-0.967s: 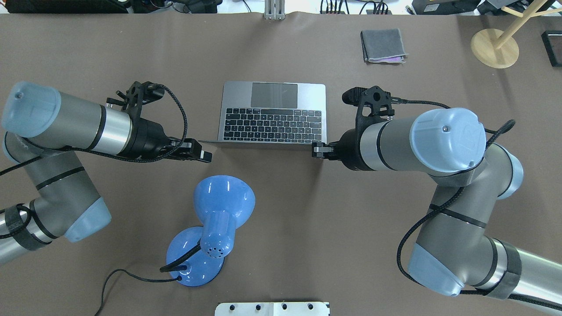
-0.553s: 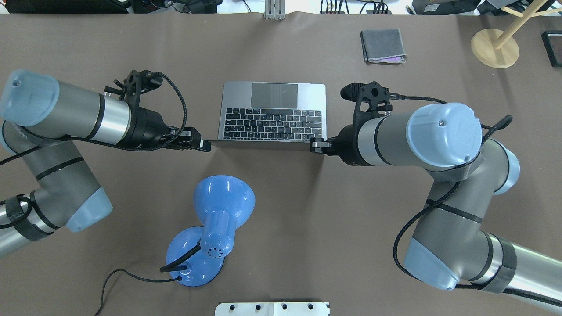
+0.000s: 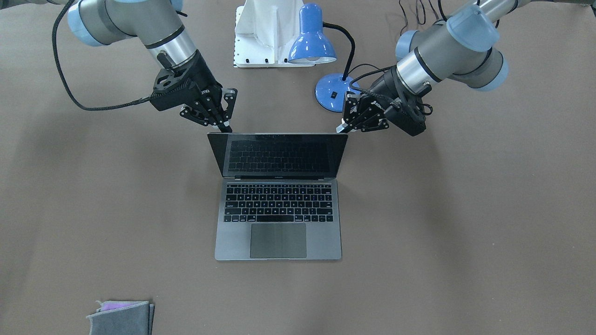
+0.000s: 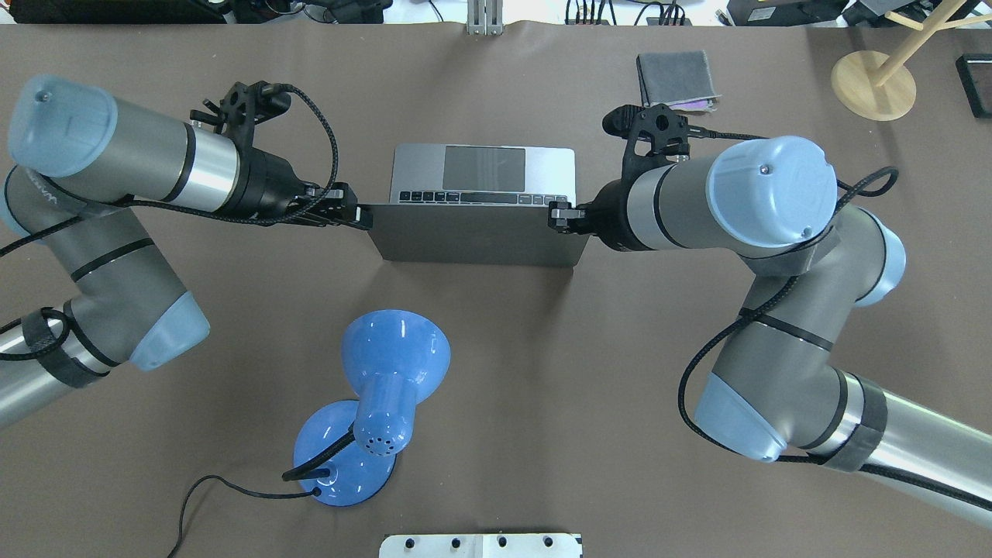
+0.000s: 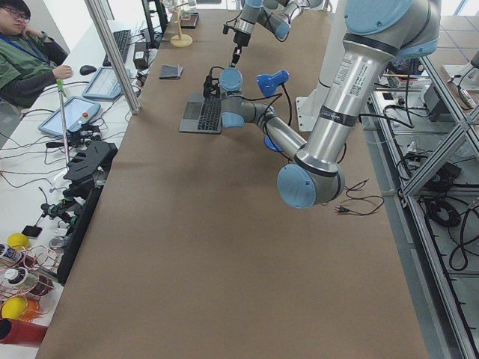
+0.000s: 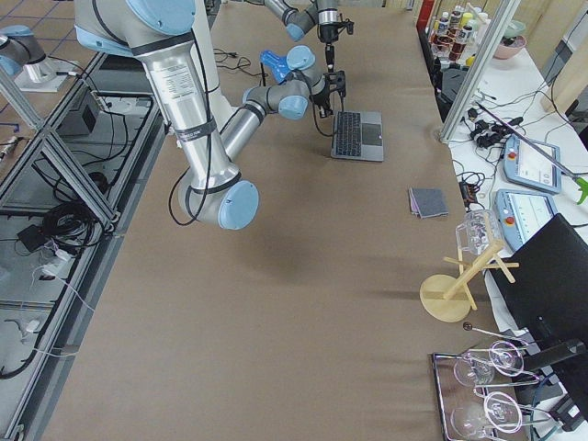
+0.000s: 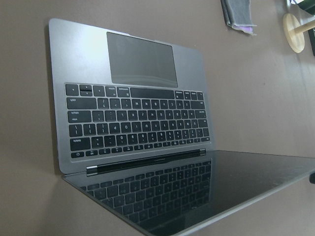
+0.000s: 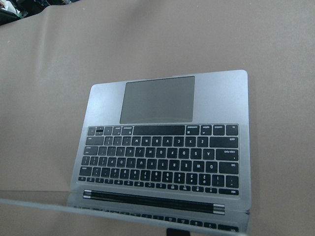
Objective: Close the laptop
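Observation:
The grey laptop (image 4: 473,232) sits mid-table, its lid tilted forward over most of the keyboard; the trackpad and one key row still show from overhead. From the front view the laptop (image 3: 279,204) is partly open, its black screen leaning over the keys. My left gripper (image 4: 359,215) is shut and its tip touches the lid's top left corner from behind. My right gripper (image 4: 555,215) is shut and touches the other top corner. In the front view the left gripper (image 3: 341,128) and right gripper (image 3: 226,128) meet the lid's upper edge. Both wrist views show the keyboard (image 7: 138,123) (image 8: 167,152) below the screen.
A blue desk lamp (image 4: 387,372) with its cable stands on the robot's side of the laptop, slightly left. A folded grey cloth (image 4: 674,80) lies far right of the laptop. A wooden stand (image 4: 873,84) is at the far right corner. A white plate (image 4: 480,545) is at the near edge.
Both grippers have moved away from the robot, pushing the lid's top corners. The lid has swung from near upright to leaning well over the keyboard.

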Action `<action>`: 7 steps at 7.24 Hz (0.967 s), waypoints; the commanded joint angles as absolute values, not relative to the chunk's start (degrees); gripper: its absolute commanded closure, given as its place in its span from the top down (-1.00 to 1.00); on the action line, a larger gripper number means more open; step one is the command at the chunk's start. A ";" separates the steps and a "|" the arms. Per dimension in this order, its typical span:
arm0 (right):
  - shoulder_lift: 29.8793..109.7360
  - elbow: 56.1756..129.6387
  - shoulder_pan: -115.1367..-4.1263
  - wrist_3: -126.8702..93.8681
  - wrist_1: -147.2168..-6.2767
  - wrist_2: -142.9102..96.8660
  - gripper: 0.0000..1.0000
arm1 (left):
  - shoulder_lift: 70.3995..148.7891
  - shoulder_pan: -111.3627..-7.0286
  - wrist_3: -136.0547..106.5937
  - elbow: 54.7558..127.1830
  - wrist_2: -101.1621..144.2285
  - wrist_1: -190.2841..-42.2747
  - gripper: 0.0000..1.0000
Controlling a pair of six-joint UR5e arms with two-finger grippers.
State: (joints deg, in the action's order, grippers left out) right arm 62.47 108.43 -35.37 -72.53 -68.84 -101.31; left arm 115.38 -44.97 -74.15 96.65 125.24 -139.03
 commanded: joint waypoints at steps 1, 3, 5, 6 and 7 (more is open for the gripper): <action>60.21 104.78 -38.13 -72.42 -68.82 -101.69 -1.00 | 118.46 -46.84 -72.52 92.22 125.24 -138.96 -1.00; 55.66 97.95 -40.86 -72.25 -68.47 -102.30 -1.00 | 119.52 -48.33 -71.89 89.83 125.24 -139.04 -1.00; 51.18 90.66 -42.53 -71.98 -68.12 -102.30 -1.00 | 121.63 -48.86 -71.81 86.15 125.07 -138.96 -1.00; 49.06 87.22 -42.80 -71.98 -68.03 -102.30 -1.00 | 122.60 -48.95 -70.76 84.31 124.55 -138.96 -1.00; 47.48 84.32 -42.98 -71.81 -67.94 -102.22 -1.00 | 123.56 -48.87 -68.49 81.76 122.19 -138.96 -1.00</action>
